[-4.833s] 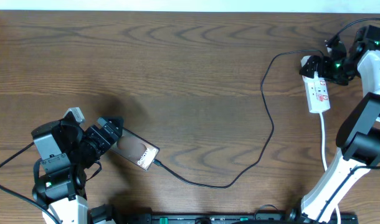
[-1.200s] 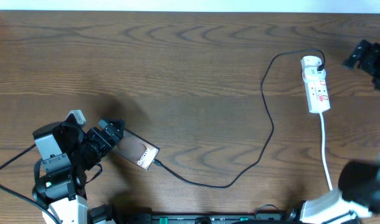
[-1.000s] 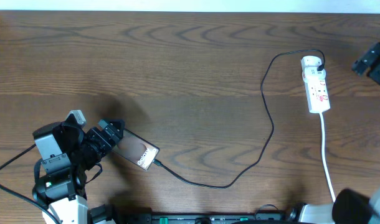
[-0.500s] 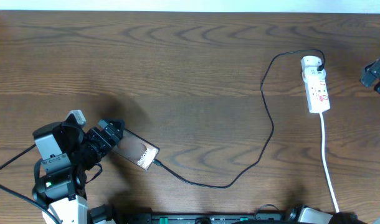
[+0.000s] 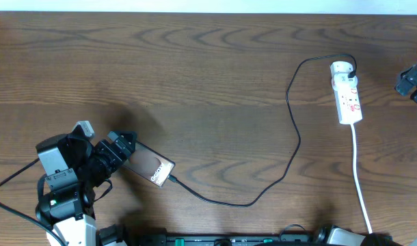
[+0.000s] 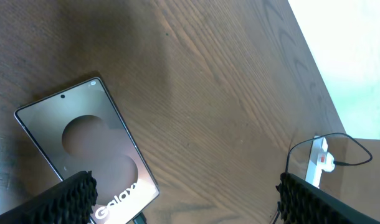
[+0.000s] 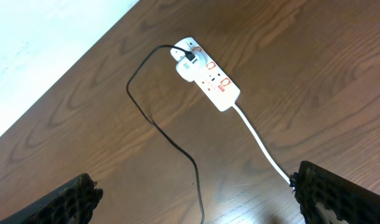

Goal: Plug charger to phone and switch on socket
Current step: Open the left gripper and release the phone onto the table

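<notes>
Lying just beside the wide-apart left hand (image 6: 189,198), the phone (image 6: 84,146); right hand (image 7: 199,193) apart, well off the socket (image 7: 207,81).

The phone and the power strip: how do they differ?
The phone is dark with white lettering; the power strip is white with red marks. The phone is a broad rectangle; the power strip is long and narrow. The phone lies slanted at the near left; the power strip lies nearly straight at the far right. Both lie flat on the table, and a black cable runs between them.
</notes>
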`<state>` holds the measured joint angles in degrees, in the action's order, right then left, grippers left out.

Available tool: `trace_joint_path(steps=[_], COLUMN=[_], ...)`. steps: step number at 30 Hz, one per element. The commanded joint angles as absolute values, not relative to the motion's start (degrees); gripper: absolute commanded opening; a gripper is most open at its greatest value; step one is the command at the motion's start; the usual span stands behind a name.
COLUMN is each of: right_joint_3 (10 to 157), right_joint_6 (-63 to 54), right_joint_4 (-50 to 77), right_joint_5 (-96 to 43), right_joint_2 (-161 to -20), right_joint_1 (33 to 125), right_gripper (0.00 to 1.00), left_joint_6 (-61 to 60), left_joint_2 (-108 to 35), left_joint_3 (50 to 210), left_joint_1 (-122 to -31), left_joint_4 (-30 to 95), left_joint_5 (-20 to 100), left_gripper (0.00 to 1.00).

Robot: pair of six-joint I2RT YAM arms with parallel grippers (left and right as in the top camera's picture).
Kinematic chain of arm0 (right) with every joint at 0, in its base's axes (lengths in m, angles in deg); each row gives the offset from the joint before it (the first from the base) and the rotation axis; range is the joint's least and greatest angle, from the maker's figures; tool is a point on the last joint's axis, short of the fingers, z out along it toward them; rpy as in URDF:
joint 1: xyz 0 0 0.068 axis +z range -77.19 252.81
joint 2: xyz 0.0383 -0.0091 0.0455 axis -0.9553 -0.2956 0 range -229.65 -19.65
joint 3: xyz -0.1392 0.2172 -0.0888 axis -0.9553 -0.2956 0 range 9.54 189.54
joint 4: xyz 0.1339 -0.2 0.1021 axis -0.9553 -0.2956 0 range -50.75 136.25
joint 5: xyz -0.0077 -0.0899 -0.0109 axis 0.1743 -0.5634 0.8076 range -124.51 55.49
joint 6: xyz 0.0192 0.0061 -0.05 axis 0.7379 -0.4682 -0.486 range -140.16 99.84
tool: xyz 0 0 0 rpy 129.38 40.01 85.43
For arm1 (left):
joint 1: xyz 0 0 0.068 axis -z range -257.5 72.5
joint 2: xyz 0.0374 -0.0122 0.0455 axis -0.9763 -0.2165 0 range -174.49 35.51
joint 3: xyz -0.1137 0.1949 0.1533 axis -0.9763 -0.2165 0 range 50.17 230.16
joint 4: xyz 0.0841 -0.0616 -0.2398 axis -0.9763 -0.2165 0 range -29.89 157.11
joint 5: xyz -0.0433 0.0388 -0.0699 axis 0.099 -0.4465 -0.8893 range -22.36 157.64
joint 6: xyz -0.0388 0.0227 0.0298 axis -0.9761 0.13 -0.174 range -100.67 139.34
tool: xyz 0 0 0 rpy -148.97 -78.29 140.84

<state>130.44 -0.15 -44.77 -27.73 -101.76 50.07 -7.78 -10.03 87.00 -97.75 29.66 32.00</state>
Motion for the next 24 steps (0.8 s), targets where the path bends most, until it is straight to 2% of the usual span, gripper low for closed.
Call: trace_joint_path(steps=[1, 14, 24], right_joint_3=[130.7, 130.7, 130.7], right_joint_6=[0.6, 0.6, 0.6], right_joint_4=[-44.83, -44.83, -44.83], right_joint_5=[-28.16, -28.16, -28.16], right_joint_2=[-101.52, -101.52, -101.52], right_joint_1=[50.39, 50.39, 50.39], right_gripper=[0.99, 0.99, 0.99], left_joint_6=[-7.28, -6.99, -7.04], left_joint_2=[-9.73, -9.84, -3.61], left_joint_3=[87.79, 87.79, 86.94], left_joint_1=[-97.94, -94.75, -87.45], left_joint_4=[29.59, 29.57, 21.68], left_joint_5=[32.33, 33.25, 53.27], left_gripper=[0.91, 0.91, 0.91])
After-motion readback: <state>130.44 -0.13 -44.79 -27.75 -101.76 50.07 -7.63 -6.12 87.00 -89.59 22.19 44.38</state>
